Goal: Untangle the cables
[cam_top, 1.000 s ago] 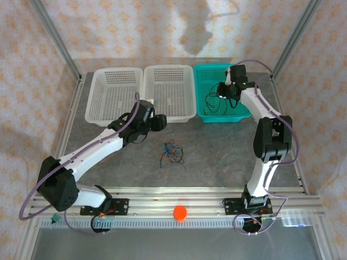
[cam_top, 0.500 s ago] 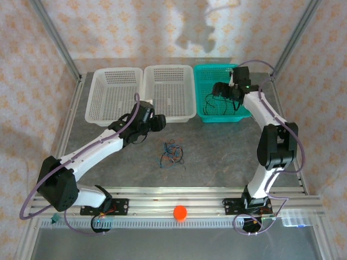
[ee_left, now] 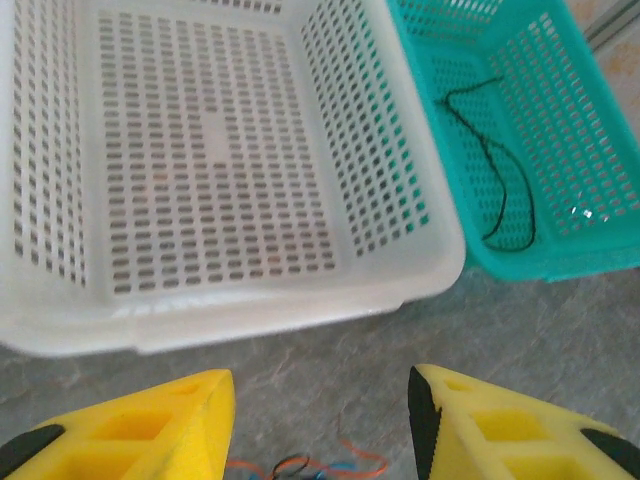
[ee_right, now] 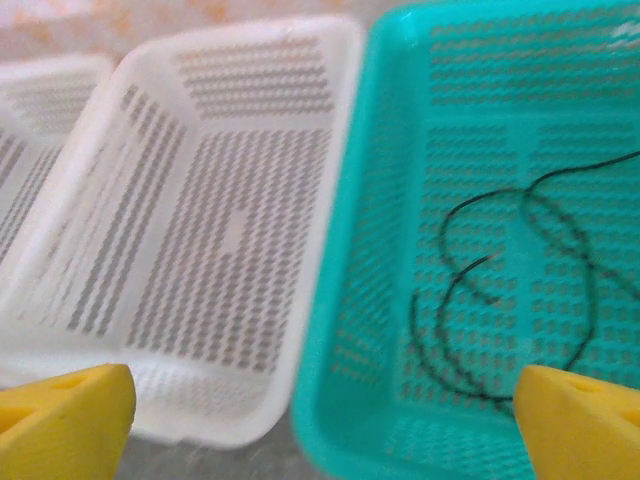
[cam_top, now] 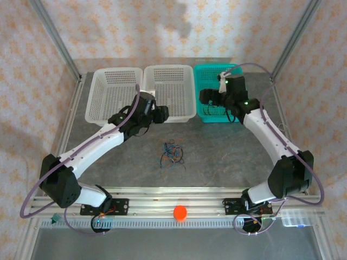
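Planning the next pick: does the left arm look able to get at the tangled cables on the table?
Probably yes: the left gripper hangs open close by the tangled cables, which lie loose on the table with nothing over them.

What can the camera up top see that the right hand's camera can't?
Top camera: the colourful tangle of cables lying on the table, and an orange ball at the near edge. Right wrist camera: its own yellow fingers, wide apart, and a black cable looping in the teal basket. Both: the teal basket and the white basket beside it.
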Robot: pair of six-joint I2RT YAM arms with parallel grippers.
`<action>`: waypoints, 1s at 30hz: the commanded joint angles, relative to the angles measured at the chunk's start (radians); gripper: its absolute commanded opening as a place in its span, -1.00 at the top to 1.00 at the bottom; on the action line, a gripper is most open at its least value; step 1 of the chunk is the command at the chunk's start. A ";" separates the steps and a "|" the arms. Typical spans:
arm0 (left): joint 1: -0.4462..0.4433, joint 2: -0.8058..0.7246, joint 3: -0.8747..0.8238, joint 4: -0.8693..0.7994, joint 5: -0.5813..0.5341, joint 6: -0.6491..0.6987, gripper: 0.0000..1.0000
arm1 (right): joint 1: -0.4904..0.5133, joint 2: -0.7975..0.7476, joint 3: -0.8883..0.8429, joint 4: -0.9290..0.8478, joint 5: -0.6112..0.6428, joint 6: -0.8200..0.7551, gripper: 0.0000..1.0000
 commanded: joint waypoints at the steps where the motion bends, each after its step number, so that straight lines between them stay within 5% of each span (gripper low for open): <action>1: 0.001 -0.089 -0.088 -0.059 0.023 0.002 -0.01 | 0.071 -0.027 -0.036 -0.057 -0.055 0.000 -0.86; 11: -0.025 -0.249 -0.339 0.013 0.087 -0.064 -0.19 | 0.260 -0.073 -0.201 -0.082 -0.165 -0.067 -0.63; 16: -0.056 -0.255 -0.426 0.125 0.099 -0.152 -0.38 | 0.278 -0.087 -0.326 0.057 -0.238 -0.155 -0.58; 30: -0.100 -0.142 -0.515 0.323 0.093 -0.260 -0.43 | 0.296 0.097 -0.349 0.236 -0.270 -0.315 -0.58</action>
